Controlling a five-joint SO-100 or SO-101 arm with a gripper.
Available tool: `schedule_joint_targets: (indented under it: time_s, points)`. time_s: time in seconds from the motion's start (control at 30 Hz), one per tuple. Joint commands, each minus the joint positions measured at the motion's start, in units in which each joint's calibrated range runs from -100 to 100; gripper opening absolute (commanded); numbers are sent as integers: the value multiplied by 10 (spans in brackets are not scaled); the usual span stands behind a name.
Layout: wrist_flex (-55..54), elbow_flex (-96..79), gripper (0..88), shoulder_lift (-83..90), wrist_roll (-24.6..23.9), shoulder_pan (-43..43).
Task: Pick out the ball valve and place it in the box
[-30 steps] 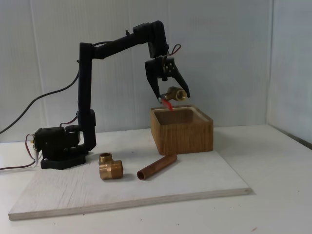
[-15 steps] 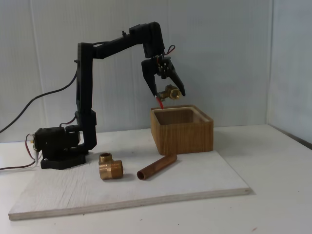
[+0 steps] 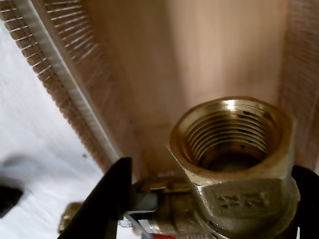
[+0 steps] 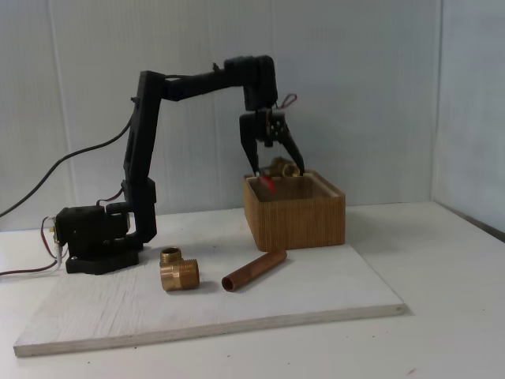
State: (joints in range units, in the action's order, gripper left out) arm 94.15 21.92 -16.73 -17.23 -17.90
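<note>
Near the centre of the fixed view, the black gripper [image 4: 278, 171] hung over the open top of the box [image 4: 294, 213], its two fingers closed on the ball valve [image 4: 282, 166], which sat right at the level of the box's paler rim. The valve's red lever [image 4: 268, 182] pointed down and right, just inside the near wall. The arm [image 4: 140, 142] rose from its base at the left of the frame and reached across to the right before bending down at the wrist. In the lower middle of that view, on the pale wooden board [image 4: 102, 316], a brass elbow fitting [image 4: 179, 269] lay just left of a reddish-brown copper pipe piece [image 4: 254, 271], both well apart from the gripper and in front of the box. In the wrist view the valve [image 3: 234, 164] filled the lower right, its threaded brass opening facing the camera, with the dark fingers [image 3: 104, 201] pressing in from the lower left and the right edge. Behind it spread the smooth wooden inside of the box [image 3: 149, 74], and its ribbed rim ran diagonally down the upper left. A small brass part showed blurred at the bottom left edge; what it was could not be told.
</note>
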Motion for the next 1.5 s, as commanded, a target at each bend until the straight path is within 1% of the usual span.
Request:
schedule_joint_targets:
  time_s: [0.0,0.4,0.8,0.93,1.2,1.47]
  points:
    - [-16,15,12,2,3,2]
    - [-19,6,12,-6,5,2]
    - [-23,12,12,-87,6,3]
    - [-23,15,13,-87,6,22]
    - [-25,15,13,-87,35,61]
    - [-28,15,13,-95,41,46]
